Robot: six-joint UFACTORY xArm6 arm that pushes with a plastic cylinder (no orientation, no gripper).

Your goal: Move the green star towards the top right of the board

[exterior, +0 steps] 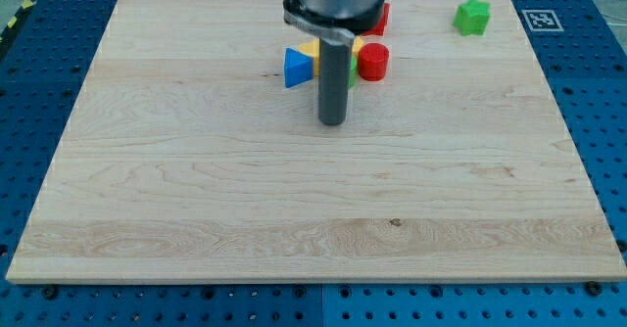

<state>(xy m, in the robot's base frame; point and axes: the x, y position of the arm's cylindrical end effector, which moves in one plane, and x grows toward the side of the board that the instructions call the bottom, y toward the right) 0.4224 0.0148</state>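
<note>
The green star lies near the top right corner of the wooden board. My tip rests on the board at the upper middle, far to the left of and below the star. Just above the tip is a cluster of blocks: a blue triangle, a red cylinder, a yellow block and a green block, both partly hidden behind the rod, and a red block behind the arm.
A fiducial marker sits off the board's top right corner. Blue perforated table surrounds the board.
</note>
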